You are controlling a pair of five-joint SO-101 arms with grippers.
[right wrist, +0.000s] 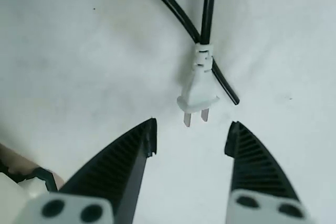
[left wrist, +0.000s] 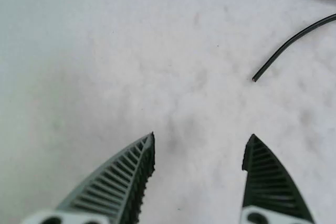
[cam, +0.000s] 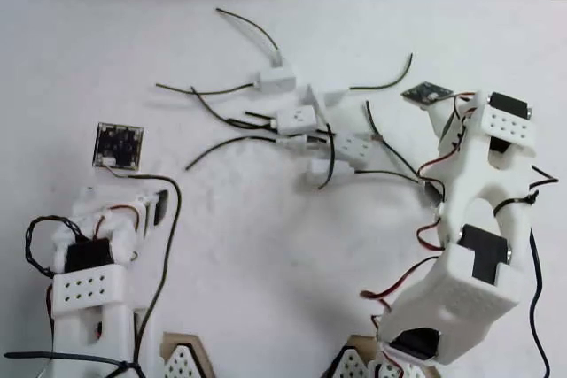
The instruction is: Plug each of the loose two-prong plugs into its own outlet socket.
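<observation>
Across the white tabletop [cam: 266, 254], the biggest thing I have to deal with is the scatter of white outlet sockets [cam: 297, 118]. They are small blocks lying close together up the middle, with dark wires trailing off among them. I judge them light and loose. Nothing seems to pin them down, so one would likely skid when a plug is pushed in unless my other hand braces it.

Next in size is the black cord [right wrist: 208, 3], which runs straight back from the plug. A second black lead [right wrist: 168, 3] crosses it right at the collar. The cord looks thin yet springy and likely to tug or twist the plug, so I would not take hold there.

Just ahead of my right hand [right wrist: 193, 129] lies the two-prong plug [right wrist: 197, 90], flat on the tabletop. It is white, with a ribbed collar where the cord enters and a flared shoulder. Its two short metal prongs [right wrist: 187, 119] point back toward the gap between my fingers. That hand is spread wide and holds nothing. The plug should be light, hard and rather slick. I would pinch its flat body behind the shoulder, clear of the prongs, which seem thin enough to bend.

My left hand [left wrist: 201, 139] is likewise gaping and empty, over bare tabletop near a cut wire end [left wrist: 254, 78].
</observation>
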